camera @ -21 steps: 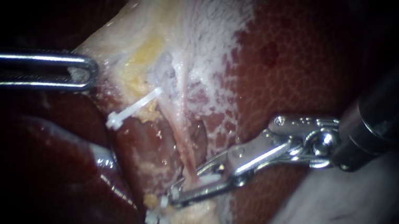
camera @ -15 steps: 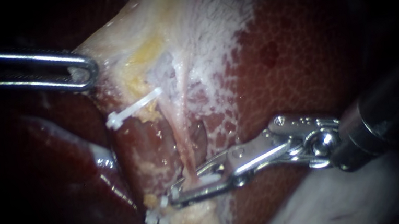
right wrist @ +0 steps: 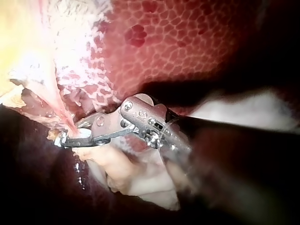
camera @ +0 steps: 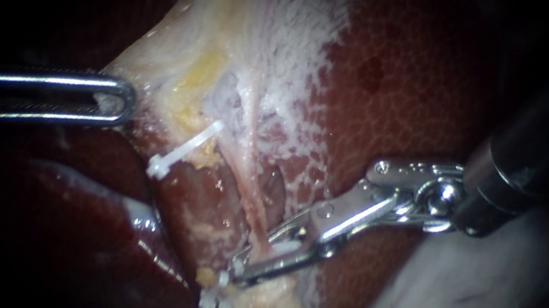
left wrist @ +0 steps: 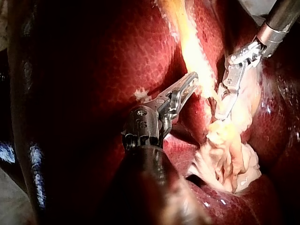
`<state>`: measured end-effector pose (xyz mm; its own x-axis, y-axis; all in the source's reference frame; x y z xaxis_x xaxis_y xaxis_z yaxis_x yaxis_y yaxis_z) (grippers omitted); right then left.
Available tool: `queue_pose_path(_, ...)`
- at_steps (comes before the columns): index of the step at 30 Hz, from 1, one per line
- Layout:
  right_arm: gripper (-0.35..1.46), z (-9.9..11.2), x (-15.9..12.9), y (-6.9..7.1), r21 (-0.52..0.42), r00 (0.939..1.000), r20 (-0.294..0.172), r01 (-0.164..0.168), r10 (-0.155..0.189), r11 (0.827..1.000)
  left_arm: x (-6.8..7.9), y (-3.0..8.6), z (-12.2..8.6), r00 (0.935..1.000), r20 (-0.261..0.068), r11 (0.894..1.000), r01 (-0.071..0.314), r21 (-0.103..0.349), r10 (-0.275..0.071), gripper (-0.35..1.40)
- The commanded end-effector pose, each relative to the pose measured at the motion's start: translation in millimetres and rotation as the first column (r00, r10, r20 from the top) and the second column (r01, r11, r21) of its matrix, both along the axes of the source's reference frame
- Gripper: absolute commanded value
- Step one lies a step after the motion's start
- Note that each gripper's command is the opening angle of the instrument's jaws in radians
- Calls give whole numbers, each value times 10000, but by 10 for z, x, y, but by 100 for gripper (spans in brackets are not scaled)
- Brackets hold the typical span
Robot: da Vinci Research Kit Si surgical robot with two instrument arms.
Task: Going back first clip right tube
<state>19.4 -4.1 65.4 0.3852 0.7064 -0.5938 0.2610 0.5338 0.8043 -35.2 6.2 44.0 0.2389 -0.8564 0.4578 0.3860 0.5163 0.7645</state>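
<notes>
At lower right of the endoscope view, nearest the camera, your right instrument (camera: 250, 260) comes in w/ a dark shaft and bright hinge, jaws reaching toward centre-bottom. Jaws are drawn nearly together, w/ only a thin slit btwn them. Both bear on a white clip (camera: 287, 245) seated lengthwise in that slit. The right tube (camera: 253, 204), thin and pink, runs down from the pale tissue (camera: 213, 32) and enters the jaws from above, just ahead of the white clip. The right wrist view confirms the tube meeting the jaws near their tips. Just below the jaw tips sits a lower clip (camera: 211, 300), also white, close to the instrument; contact cannot be told. Further up, an upper clip (camera: 183, 149) lies slanted, left of the right tube and apart from your right instrument. Beyond, at upper left, your left instrument (camera: 121, 100) has slotted jaws lying together on the edge of the pale tissue, w/ a scrap showing through the slot. The left wrist view shows the same hold. Liver (camera: 409, 83), dark red and mottled, lies behind and to the right of all items.
</notes>
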Motion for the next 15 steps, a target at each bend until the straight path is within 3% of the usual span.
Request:
queue_pose_path(1,1,0,0,0,-284,9999,-159,28,-32,9996,0,0,0,10000,-4,10000,1,0,-1,-35)
queue_pose_path(3,25,0,1,0,-723,9994,-333,22,-46,9974,0,0,0,10000,-4,10000,1,0,-1,-35)
queue_pose_path(6,43,0,3,0,-1337,9985,-548,-42,-31,9910,0,0,0,10000,-4,10000,0,-1,0,-35)
queue_pose_path(13,54,-2,6,-1,-2242,9955,-929,-41,-172,9745,1,0,0,10000,-4,10000,-1,-2,1,-35)
queue_pose_path(15,57,-2,7,-1,-2540,9952,-976,-169,-83,9671,1,0,0,10000,-4,10000,-1,-2,1,-35)
